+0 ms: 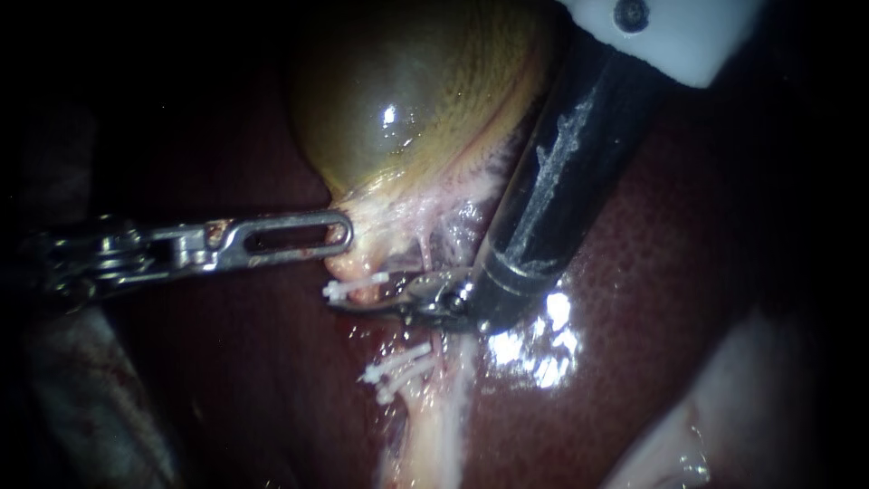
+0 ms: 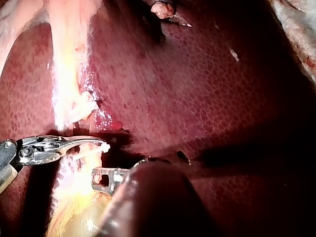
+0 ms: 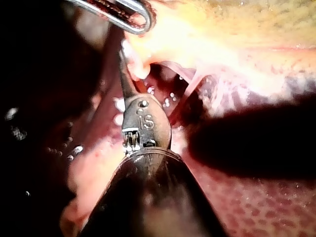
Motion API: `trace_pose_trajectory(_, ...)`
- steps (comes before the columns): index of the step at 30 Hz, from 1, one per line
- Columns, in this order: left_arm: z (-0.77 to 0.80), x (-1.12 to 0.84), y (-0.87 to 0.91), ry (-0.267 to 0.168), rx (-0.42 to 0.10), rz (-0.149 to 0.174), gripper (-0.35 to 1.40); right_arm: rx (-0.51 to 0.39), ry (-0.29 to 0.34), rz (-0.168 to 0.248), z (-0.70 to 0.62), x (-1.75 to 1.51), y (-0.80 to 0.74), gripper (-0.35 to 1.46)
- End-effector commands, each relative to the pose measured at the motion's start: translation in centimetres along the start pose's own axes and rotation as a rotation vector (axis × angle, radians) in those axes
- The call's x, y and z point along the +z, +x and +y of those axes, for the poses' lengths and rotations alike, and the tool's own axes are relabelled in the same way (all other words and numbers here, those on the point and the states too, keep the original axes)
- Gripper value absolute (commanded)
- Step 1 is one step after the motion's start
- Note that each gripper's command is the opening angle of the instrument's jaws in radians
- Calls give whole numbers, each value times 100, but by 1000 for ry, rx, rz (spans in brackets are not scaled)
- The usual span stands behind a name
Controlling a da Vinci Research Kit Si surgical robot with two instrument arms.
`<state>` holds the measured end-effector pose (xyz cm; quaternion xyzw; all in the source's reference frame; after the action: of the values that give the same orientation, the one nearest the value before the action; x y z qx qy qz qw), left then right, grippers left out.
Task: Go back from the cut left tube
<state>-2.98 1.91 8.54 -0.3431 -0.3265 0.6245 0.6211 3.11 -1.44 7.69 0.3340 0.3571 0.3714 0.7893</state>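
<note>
Nearest the camera, the right instrument (image 1: 362, 305) lay just below the gallbladder (image 1: 407, 100). Its blades seemed closed on nothing in the gap of the left tube (image 1: 412, 412), between one clip (image 1: 355, 288) next to the gallbladder and the paired clips (image 1: 396, 369) farther from it, so the retreat looked barely begun. The next move called for a straight pull back along its own shaft, clear of both sets of clips and the thin pink strand (image 1: 436, 349) beside them. At the gallbladder's neck the left instrument (image 1: 335, 234) gripped the tissue, the liver (image 1: 634, 272) lying behind.
</note>
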Motion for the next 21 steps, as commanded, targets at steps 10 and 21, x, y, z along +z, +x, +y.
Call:
trace_pose_trajectory(10, 0, 0, 0, 0, 0, 0, -35, -1, 1, 0, -1, -1, -1, -35)
trace_pose_trajectory(21, 0, 0, 0, 0, 0, 0, -35, -84, 2, 11, -8, 3, -2, 120)
